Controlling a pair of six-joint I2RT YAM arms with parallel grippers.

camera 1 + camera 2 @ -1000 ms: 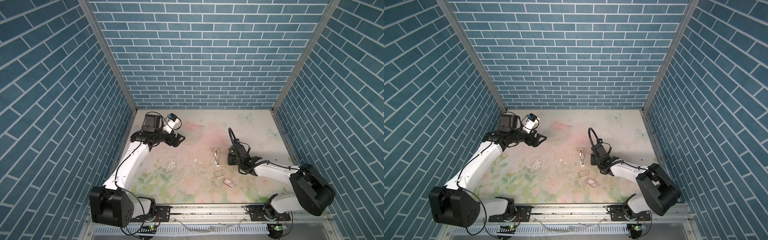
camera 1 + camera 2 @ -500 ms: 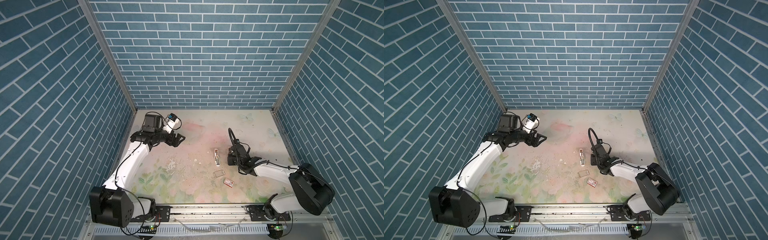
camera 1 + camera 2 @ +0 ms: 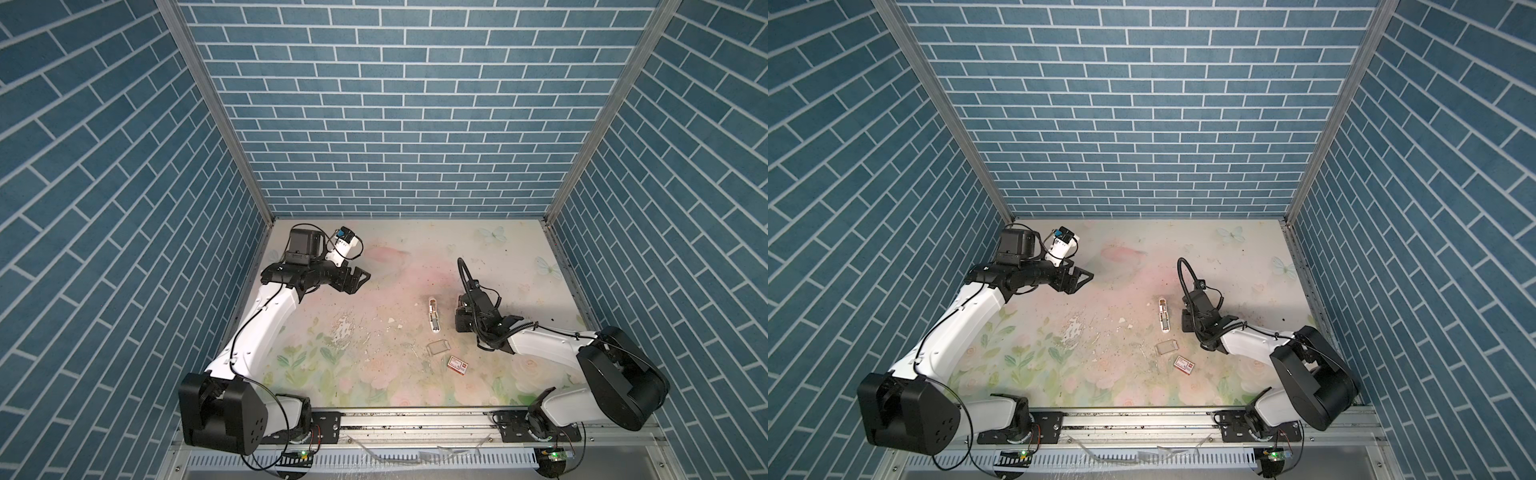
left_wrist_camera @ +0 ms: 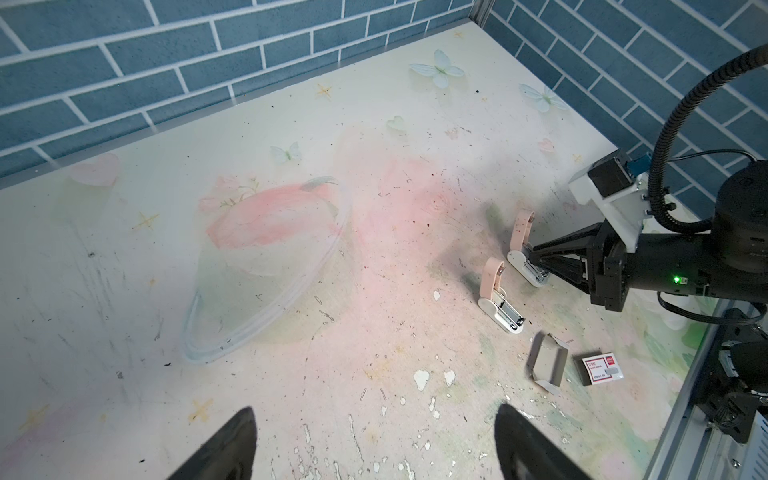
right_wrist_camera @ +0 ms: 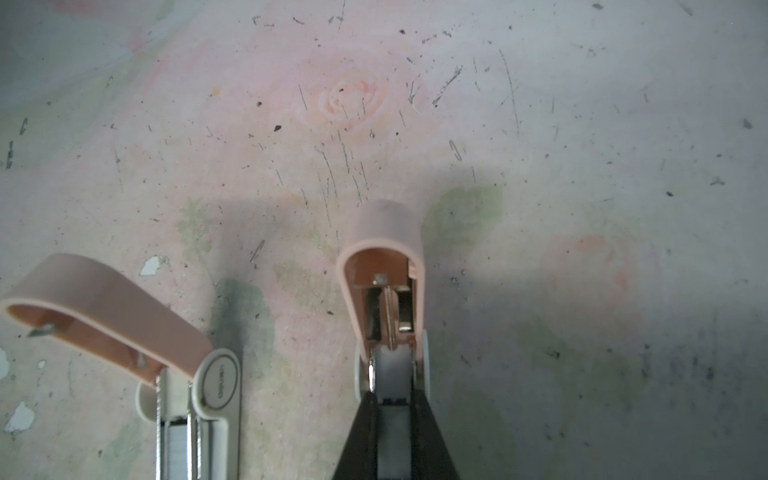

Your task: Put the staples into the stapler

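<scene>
- We saw the right gripper (image 5: 393,395) closed narrowly on a pale grey strip, which we judged to be the staples (image 5: 392,440). It lay in the channel of the stapler (image 5: 384,245).
- The stapler's long axis ran in line with the fingers. Its pink lid was flipped up at the end away from them, so we judged the strip should slide straight along that axis.
- The left gripper (image 4: 376,409) hung wide open and empty, well apart, so the right arm was the nearer.
- In a top view we found only the second stapler (image 3: 433,316), because the right wrist hid the gripped one. The left wrist view showed both, with the clear tray (image 4: 548,365) and box (image 4: 600,368) nearby.
</scene>
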